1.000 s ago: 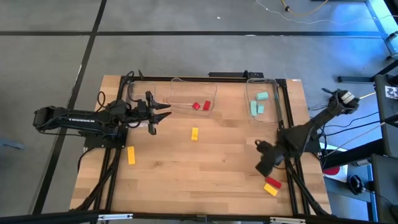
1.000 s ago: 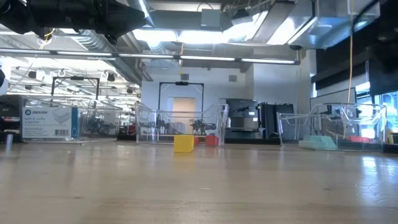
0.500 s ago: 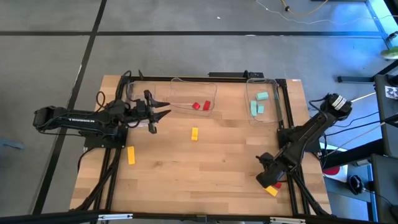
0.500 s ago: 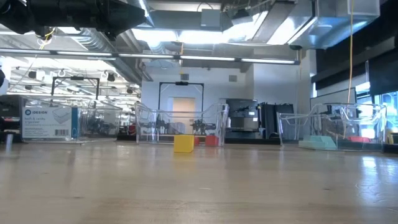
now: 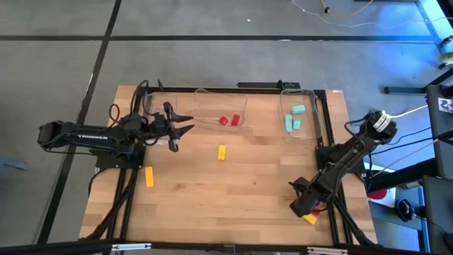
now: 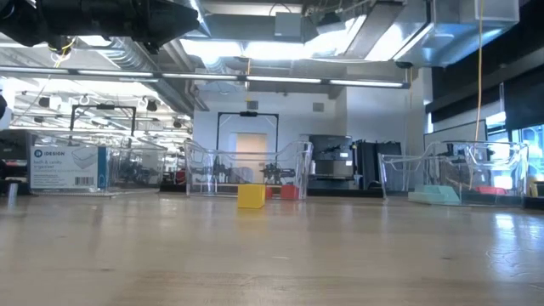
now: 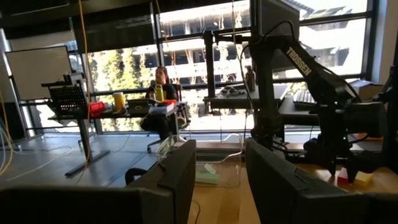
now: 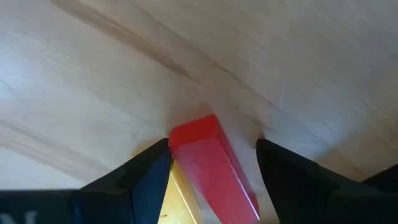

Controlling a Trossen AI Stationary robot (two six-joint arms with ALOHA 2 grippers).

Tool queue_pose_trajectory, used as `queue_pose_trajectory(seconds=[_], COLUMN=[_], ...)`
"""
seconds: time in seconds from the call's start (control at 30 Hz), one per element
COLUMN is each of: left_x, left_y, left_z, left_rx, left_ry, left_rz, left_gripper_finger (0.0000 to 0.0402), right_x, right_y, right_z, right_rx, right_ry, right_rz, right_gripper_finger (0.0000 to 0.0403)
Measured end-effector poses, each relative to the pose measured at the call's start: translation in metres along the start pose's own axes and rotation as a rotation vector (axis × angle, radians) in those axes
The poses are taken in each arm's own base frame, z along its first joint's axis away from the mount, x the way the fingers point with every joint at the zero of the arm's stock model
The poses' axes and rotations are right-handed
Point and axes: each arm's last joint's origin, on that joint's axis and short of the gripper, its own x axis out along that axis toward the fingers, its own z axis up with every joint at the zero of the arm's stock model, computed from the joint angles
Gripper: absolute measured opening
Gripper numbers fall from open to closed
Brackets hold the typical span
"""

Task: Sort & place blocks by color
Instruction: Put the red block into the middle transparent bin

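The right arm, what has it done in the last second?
It swung its right hand down over the red block by the table's near right corner, fingers open astride it, not yet gripping. The left hand and the other blocks stayed put.

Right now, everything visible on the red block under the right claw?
The red block is a small, smooth, glossy rectangular bar that looks like plastic. It lies flat on the wooden table near its right front corner, side by side with a yellow block. The right claw is open, a finger on each side of the red block, which is not yet gripped.
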Motion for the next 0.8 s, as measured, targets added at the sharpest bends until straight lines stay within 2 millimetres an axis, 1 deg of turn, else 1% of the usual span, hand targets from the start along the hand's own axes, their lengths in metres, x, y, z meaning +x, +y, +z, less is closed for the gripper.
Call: queue_pose_trajectory(seconds=[0.2,0.27,0.37,0.5,0.53,0.6,0.67,0.7,0.8], left_x=[0.0,0.0,0.0,0.0,0.0,0.0,0.0,0.0,0.0], left_y=[0.0,0.0,0.0,0.0,0.0,0.0,0.0,0.0,0.0], left_z=[0.0,0.0,0.0,0.0,-0.001,-0.001,-0.001,-0.001,0.0], left_rx=[0.0,0.0,0.0,0.0,0.0,0.0,0.0,0.0,0.0], left_ry=[0.001,0.001,0.003,0.005,0.005,0.005,0.005,0.005,0.005], left_rz=[0.0,0.0,0.0,-0.001,-0.001,-0.001,-0.001,-0.001,-0.001], left_gripper_finger=[0.0131,0.0131,0.0131,0.0131,0.0131,0.0131,0.0131,0.0131,0.0131], right_x=[0.002,0.002,0.002,0.001,0.001,-0.001,-0.005,-0.008,-0.025], right_y=[-0.002,-0.003,-0.005,-0.008,-0.008,-0.009,-0.008,-0.005,0.004], right_z=[0.001,0.001,0.002,0.006,0.008,0.014,0.021,0.026,0.045], right_rx=[-0.007,-0.014,-0.059,-0.128,-0.149,-0.204,-0.284,-0.332,-0.439], right_ry=[-0.01,-0.014,-0.029,-0.076,-0.093,-0.139,-0.226,-0.302,-0.651], right_rz=[-0.039,-0.049,-0.065,-0.095,-0.103,-0.118,-0.117,-0.112,-0.131], right_gripper_finger=[0.0241,0.0231,0.0192,0.0113,0.0102,0.0103,0.0103,0.0103,0.0103])
